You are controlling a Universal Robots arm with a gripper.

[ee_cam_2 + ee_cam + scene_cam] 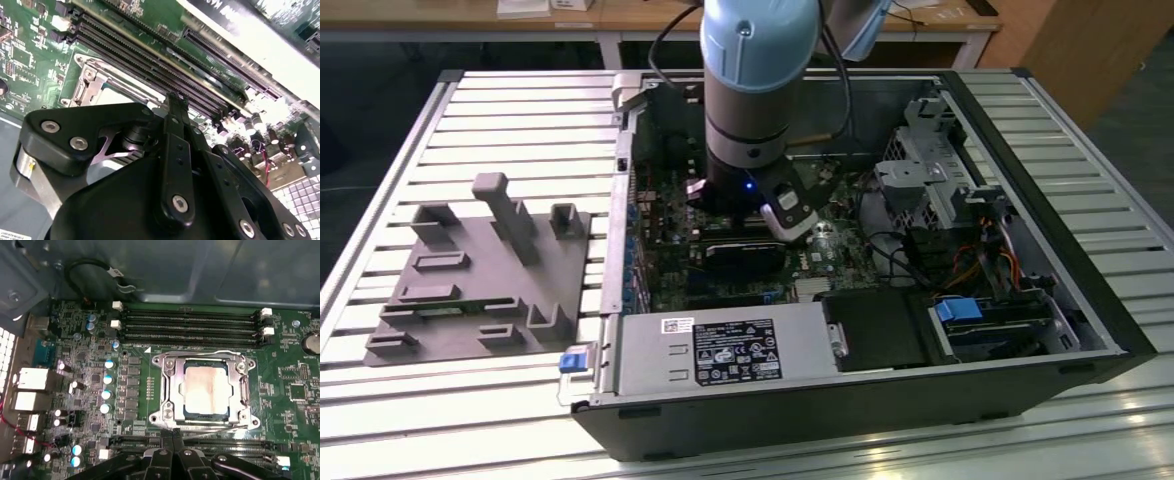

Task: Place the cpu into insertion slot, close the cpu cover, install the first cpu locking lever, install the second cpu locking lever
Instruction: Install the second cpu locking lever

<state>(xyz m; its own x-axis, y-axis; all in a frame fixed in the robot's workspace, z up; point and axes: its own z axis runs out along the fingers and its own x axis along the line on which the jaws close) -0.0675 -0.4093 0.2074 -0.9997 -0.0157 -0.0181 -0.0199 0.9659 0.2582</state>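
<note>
In the first wrist view the cpu (pixel 206 390) lies flat in the insertion slot (pixel 251 416), its pale silver top showing through the window of the cpu cover (pixel 172 382), which is down over it. Thin wire levers run along two opposite sides of the cover, one on the memory-slot side (pixel 200 352) and one on the gripper side (pixel 220 427). My gripper (pixel 173 432) is shut with nothing between its fingers, its tips right at the lever on the gripper side. In the second wrist view the gripper (pixel 175 100) points at the cover (pixel 95 82). In the exterior view the arm (pixel 747 90) reaches down into the open computer case.
Long memory slots (pixel 192 322) lie beside the socket, and upright capacitors (pixel 107 380) stand on its other side. The case wall (pixel 200 270) rises behind. A grey fixture (pixel 480 270) sits at the exterior view's left, the power supply (pixel 720 350) in front, and a drive cage (pixel 934 170) at the right.
</note>
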